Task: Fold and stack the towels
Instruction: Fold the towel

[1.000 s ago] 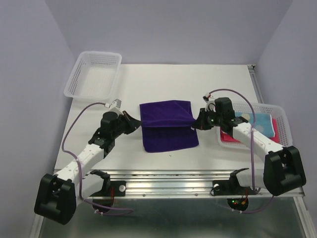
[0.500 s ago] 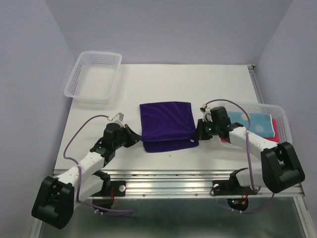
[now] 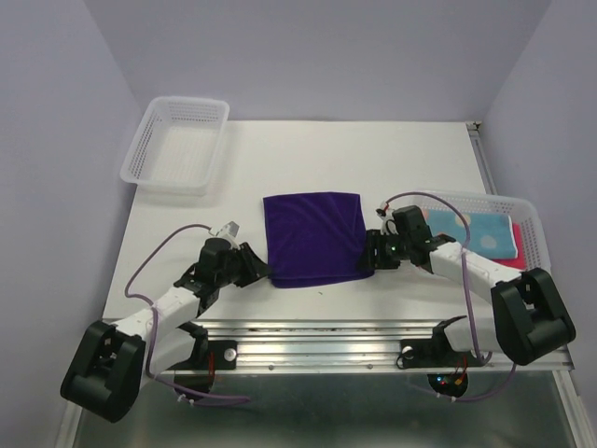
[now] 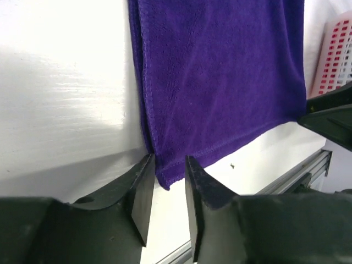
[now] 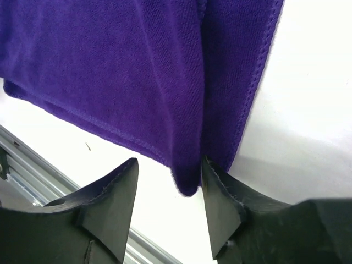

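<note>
The dark purple towel (image 3: 312, 239) lay doubled at the middle of the surface (image 3: 373, 159), with the left end effector (image 3: 262, 273) and right end effector (image 3: 368, 260) each low at a near corner, jaws apart astride the layered edge, seemingly to set both layers down flush.

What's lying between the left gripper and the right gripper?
The dark purple towel, lying flat on the table. The top external view shows it spanning from the left gripper to the right gripper, a near corner at each.
</note>
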Controlling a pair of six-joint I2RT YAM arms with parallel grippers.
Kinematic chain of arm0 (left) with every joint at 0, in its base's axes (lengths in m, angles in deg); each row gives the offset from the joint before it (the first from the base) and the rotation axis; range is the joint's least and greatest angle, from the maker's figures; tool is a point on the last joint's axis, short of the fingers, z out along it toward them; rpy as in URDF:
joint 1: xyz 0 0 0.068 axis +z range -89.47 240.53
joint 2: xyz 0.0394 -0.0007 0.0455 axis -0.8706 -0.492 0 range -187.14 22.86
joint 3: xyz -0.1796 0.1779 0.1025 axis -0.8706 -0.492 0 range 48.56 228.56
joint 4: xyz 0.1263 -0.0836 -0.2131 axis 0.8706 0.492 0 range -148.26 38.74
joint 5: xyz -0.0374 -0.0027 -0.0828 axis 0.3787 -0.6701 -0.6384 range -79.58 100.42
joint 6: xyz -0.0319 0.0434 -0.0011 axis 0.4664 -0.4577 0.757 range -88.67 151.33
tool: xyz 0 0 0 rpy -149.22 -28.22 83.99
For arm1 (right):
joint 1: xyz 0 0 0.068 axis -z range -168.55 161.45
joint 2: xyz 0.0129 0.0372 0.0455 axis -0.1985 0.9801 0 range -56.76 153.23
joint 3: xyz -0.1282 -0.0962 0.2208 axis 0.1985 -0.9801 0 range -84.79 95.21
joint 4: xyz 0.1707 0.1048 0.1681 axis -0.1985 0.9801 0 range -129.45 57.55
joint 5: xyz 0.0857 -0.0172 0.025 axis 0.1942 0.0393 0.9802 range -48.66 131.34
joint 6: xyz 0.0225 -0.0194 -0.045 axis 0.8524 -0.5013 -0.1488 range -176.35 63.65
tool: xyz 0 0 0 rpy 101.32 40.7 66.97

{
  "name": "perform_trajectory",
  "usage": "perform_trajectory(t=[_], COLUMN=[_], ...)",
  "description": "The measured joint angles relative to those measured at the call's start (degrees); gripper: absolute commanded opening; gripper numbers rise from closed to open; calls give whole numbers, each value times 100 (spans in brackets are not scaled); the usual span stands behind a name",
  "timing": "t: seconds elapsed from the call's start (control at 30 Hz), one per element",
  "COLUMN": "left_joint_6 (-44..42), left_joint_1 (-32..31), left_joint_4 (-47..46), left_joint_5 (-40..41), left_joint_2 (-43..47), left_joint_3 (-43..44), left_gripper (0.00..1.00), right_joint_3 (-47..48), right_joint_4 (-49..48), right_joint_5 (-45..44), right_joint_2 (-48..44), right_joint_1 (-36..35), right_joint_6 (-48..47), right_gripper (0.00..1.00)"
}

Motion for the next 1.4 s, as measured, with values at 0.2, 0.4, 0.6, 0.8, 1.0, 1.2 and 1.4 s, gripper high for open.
perform_trajectory(t=[0.2,0.4,0.6,0.8,1.0,1.2,1.4], left_joint_6=[-37,-55,-258,-623,-957,-1202,-1298], left_joint_1=[-28,-33,-15,317,660,774,861], left_joint_4=[212,616,852,811,820,927,1056], left_joint_5=[-127,155,769,1045,964,879,874], left_joint_2=[332,704,-415,-2004,-3593,-4656,-5217], left_joint_3=[-4,273,1528,2964,4181,5021,5399], left_gripper=[93,99,99,97,84,72,65], right_joint_3=[4,385,1639,3099,4363,4857,5080], right_joint_4=[247,612,717,800,988,1215,1381], right_joint_5=[-39,-166,-544,-1600,-2428,-2691,-2723], right_joint_2=[-396,-605,74,1412,2907,3836,4190], right_joint_1=[-55,-107,-116,-116,-87,-9,61], right_joint_6=[-22,-131,-286,-319,-452,-564,-627], right_gripper=[88,100,100,100,86,67,61])
